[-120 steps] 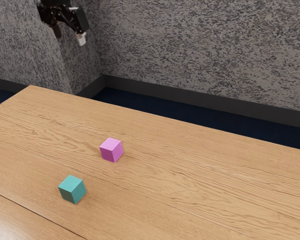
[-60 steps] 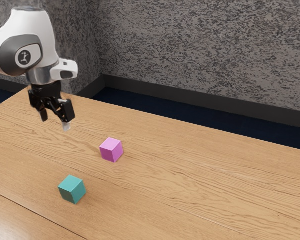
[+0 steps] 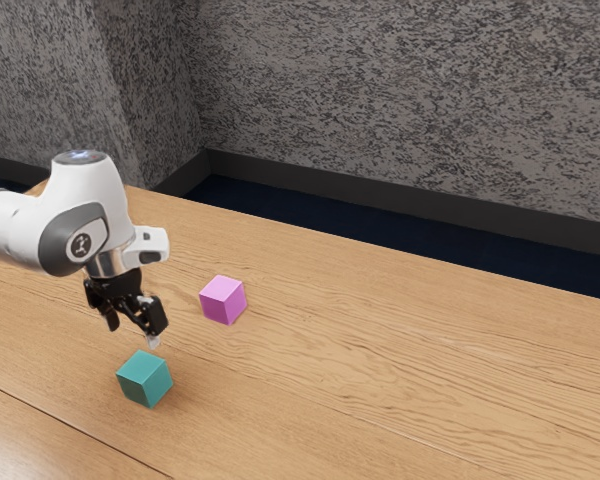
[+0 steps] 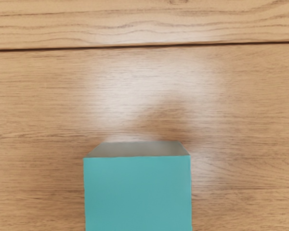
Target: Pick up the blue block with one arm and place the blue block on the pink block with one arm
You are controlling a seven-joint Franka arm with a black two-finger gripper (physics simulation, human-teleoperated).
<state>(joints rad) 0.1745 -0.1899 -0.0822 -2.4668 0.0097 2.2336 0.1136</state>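
The small teal-blue cube (image 3: 144,378) sits on the wooden bench (image 3: 400,340), near the pink cube (image 3: 223,299), just beneath released, empty jaws. Likely light, rigid, smooth: grip two opposite flat sides.

Two blocks, one arm (image 3: 50,225), one bench (image 3: 400,380).
The single wooden bench carries two blocks of the same cube shape: one blue block (image 3: 144,378), teal in shade, and one pink block (image 3: 223,299). The one white arm ends in one black tool (image 3: 133,333) with two fingers (image 3: 153,328). In the wrist view there is one block, the blue one (image 4: 137,192), on the bench.
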